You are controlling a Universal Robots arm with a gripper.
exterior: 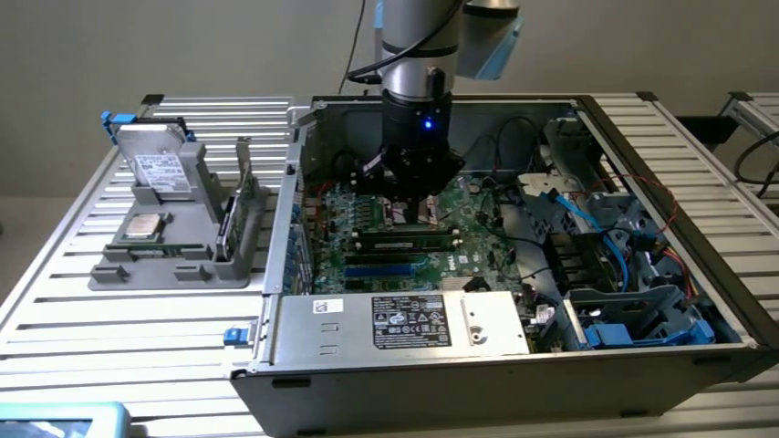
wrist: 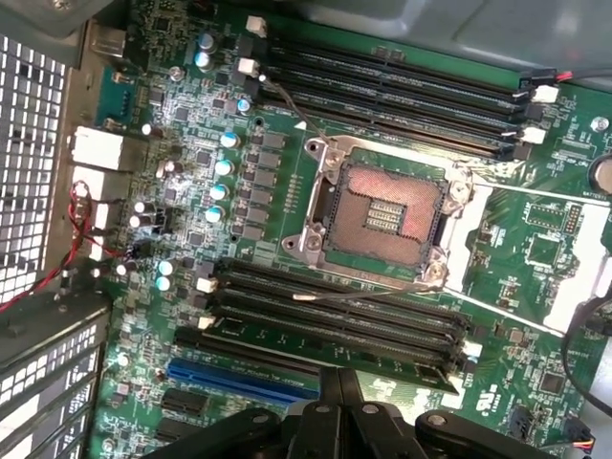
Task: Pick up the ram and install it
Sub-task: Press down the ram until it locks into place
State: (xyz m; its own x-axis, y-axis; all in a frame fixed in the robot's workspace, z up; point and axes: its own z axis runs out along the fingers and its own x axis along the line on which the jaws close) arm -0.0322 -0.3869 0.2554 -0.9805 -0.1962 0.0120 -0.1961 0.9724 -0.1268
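Ram (exterior: pixel 407 245): seated flat in a motherboard (exterior: pixel 365 260) slot, just below the gripper (exterior: pixel 408 212).
Jaws: clenched together, gripping nothing, poised directly above the ram.
Case (exterior: pixel 402 360): open, lying on the table (exterior: pixel 146 310).

the gripper (exterior: pixel 414 203) hid the motherboard's (exterior: pixel 469 205) socket area in the exterior view. the label print on the power supply (exterior: pixel 411 322) was too small to read. at seven o'clock, a teal object (exterior: pixel 61 422) was cut off by the edge.
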